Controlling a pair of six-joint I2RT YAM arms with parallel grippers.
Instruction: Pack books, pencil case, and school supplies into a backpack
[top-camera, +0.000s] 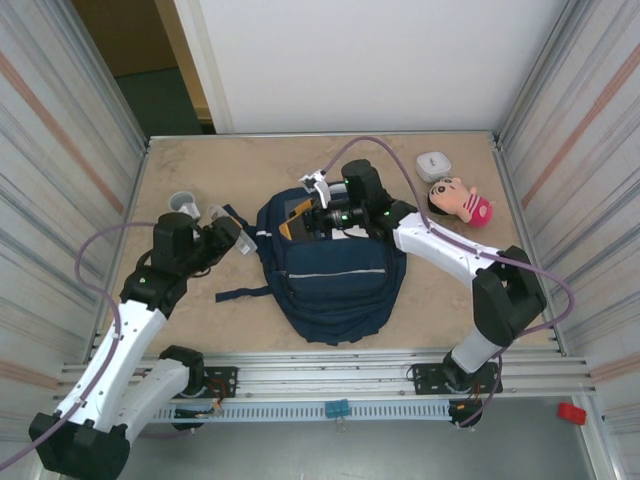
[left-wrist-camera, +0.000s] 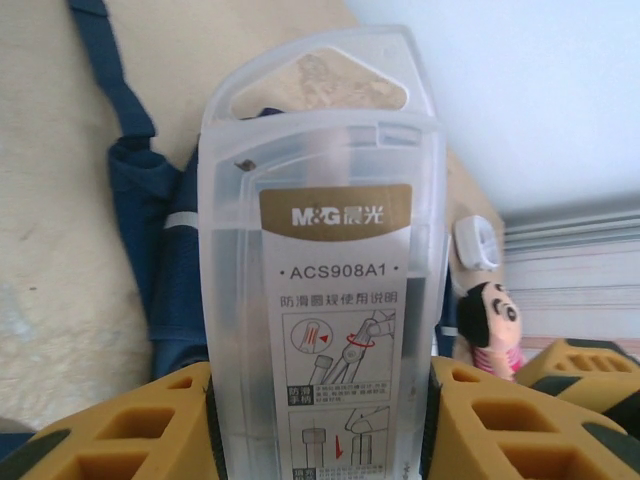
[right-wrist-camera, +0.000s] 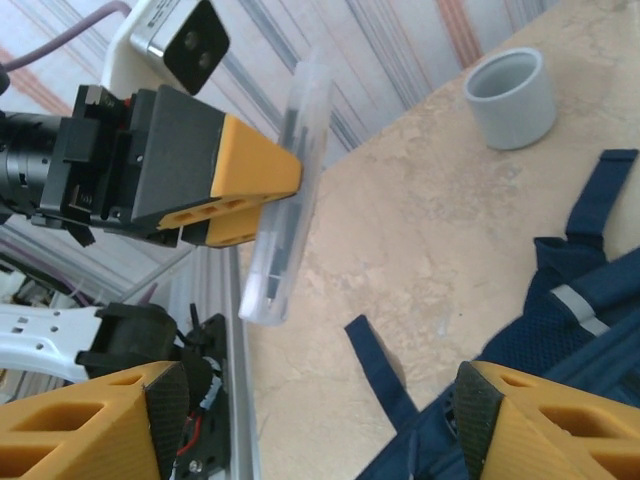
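Backpack (top-camera: 335, 285): navy fabric with a thin pale stripe, lying flat at the centre of the table (top-camera: 200, 170) in the overhead view, one dark strap trailing toward the left. Pencil case (left-wrist-camera: 320, 300): long, narrow, frosted translucent plastic with a gold-and-white printed label. It is held clear of the table, pinched across its width by the left claw (left-wrist-camera: 320, 385), whose yellow fingers (left-wrist-camera: 130, 430) press on both sides, and it sits left of the backpack, centre-left of the overhead frame. Right claw (right-wrist-camera: 320, 400): spread, nothing between its fingers, above the backpack's upper part. Grey cup (top-camera: 183, 203): upright, upper left of the table, near the left claw. Small white rounded case (top-camera: 433, 165) and pink-clothed doll (top-camera: 462, 200): upper right, just beside each other, right of the backpack.
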